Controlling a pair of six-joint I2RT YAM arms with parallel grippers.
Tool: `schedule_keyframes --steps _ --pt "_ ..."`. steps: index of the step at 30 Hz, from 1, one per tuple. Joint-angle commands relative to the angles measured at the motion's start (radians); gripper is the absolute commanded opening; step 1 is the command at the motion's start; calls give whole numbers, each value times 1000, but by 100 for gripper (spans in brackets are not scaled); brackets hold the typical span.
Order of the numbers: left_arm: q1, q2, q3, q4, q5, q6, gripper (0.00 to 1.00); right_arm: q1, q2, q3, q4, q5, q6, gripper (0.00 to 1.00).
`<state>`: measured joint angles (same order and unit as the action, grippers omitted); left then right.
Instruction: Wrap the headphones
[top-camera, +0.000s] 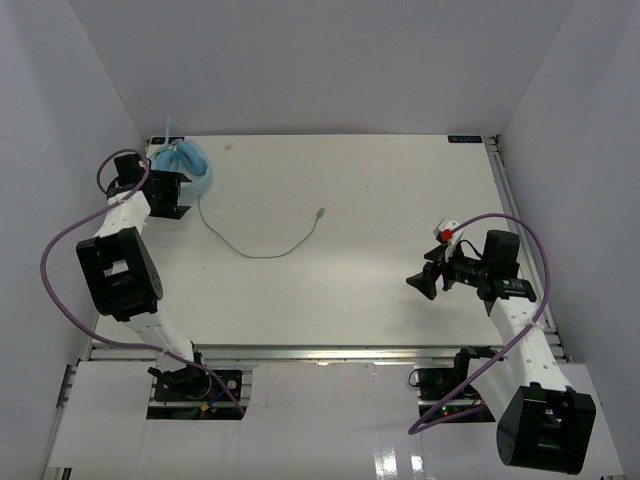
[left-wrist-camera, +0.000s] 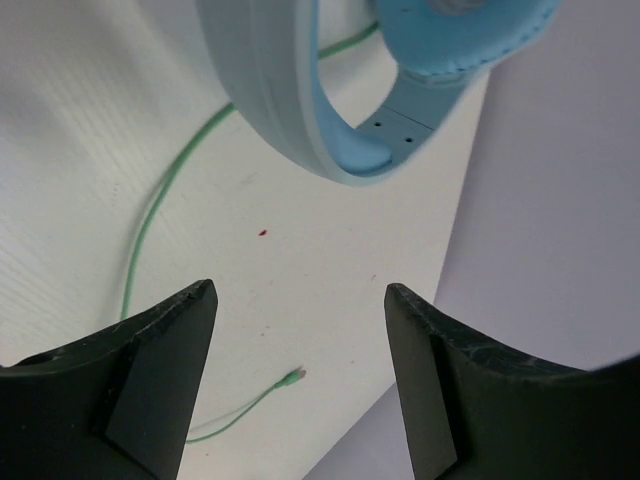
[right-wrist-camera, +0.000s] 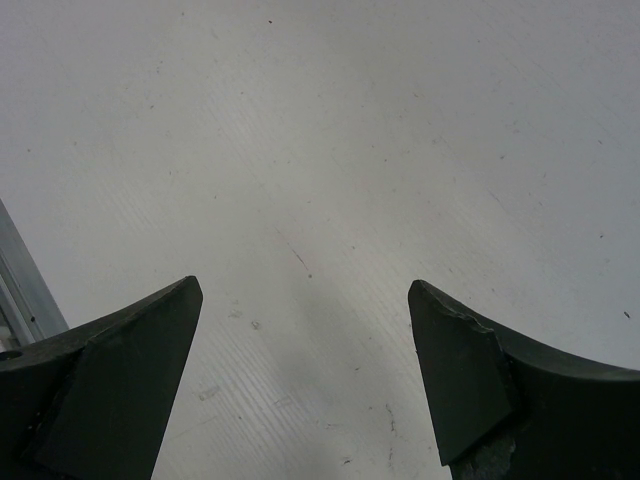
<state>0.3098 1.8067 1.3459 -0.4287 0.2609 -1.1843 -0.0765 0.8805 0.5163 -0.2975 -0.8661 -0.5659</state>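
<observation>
Headphones (top-camera: 190, 158) in light blue sit in the far left corner of the white table (top-camera: 400, 180), close to the side wall (top-camera: 60, 100). On your overhead camera they are bunched next to your left arm's wrist. Their thin pale green cord (top-camera: 262, 257) leaves them on the near side and runs toward you. It sweeps right in a loose, slack curve across the tabletop and rises to end at the small plug (top-camera: 320, 213). The plug lies alone near the table's middle, well apart from both arms. The cord lies unwound, flat on the surface for all the length you can see.

Your left gripper (left-wrist-camera: 300, 300) hangs just beside the headphones, its two dark fingers spread apart with nothing between them. In its wrist camera the curved headband (left-wrist-camera: 270, 90) and one round ear cup (left-wrist-camera: 460, 30) fill the upper edge. Both are ahead of the fingertips and clear of them, and the cord trails past on the left.

Your right gripper (top-camera: 421, 283) is out on the right side of the table, well apart from headphones and cord alike. Its fingers stand wide apart and hold nothing, and its wrist camera shows only scuffed tabletop between them. Thick purple cables (top-camera: 48, 262) loop from both arms.
</observation>
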Motion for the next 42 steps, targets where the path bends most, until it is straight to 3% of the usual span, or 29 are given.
schedule_keyframes --steps 1,10,16,21,25,33,37,42 --pt "-6 -12 93 -36 -46 -44 83 0 6 45 -9 -16 -15 90" --pt "-17 201 306 -144 -110 -66 92 0 10 45 -9 1 -23 90" --pt "-18 310 466 -184 -133 -66 93 0 17 45 -11 4 -25 90" --pt "-23 368 485 -264 -171 -79 91 -2 22 47 -11 11 -26 90" --pt "-23 385 459 -288 -189 -78 83 -2 21 47 -12 12 -26 90" --pt "-40 405 491 -322 -232 -15 46 -1 19 47 -12 13 -26 90" --pt "-47 418 519 -354 -255 34 36 -2 18 47 -13 13 -26 90" --pt "-47 428 500 -372 -292 95 31 -2 9 47 -14 13 -26 90"
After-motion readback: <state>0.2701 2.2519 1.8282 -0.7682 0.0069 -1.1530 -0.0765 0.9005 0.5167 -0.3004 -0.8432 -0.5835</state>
